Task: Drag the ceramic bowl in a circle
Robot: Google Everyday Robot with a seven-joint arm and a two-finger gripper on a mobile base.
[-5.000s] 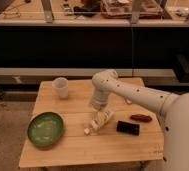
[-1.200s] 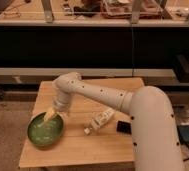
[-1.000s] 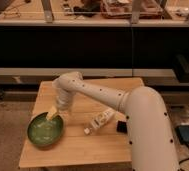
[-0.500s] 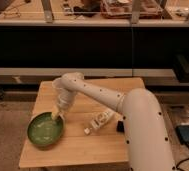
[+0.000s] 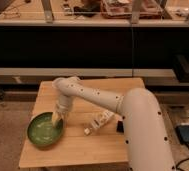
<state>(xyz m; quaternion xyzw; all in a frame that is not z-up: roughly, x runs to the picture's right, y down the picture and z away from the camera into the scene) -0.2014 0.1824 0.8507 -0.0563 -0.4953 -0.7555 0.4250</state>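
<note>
Our white arm [image 5: 95, 97] is the biggest thing here, reaching across the wooden counter [image 5: 83, 150] and bending down to the pincer at its end. The ceramic bowl [image 5: 40, 132] sits directly below the pincer and spreads away from it toward the counter's near corner, on the left of the view, so the pincer is over the bowl's far-right rim and not its middle. A pale, bottle-like thing [image 5: 99, 121] lies on its side a little way off on the pincer's other side, apart from the bowl. The pincer [image 5: 57, 118] itself dips to the rim, at or just inside it. It stands about half open and is closing, but we cannot tell whether it has the rim in its hold. We judge the bowl to be stiff and fairly heavy for its size, with a smooth glaze that will slip under a light hold, and brittle enough to chip if it is knocked or dropped off the edge. The rim where the pincer now is looks to us the right place to hold, one side inside the wall and one outside. We would keep the base flat on the wood and slide it, since lifting one side could tip it.
</note>
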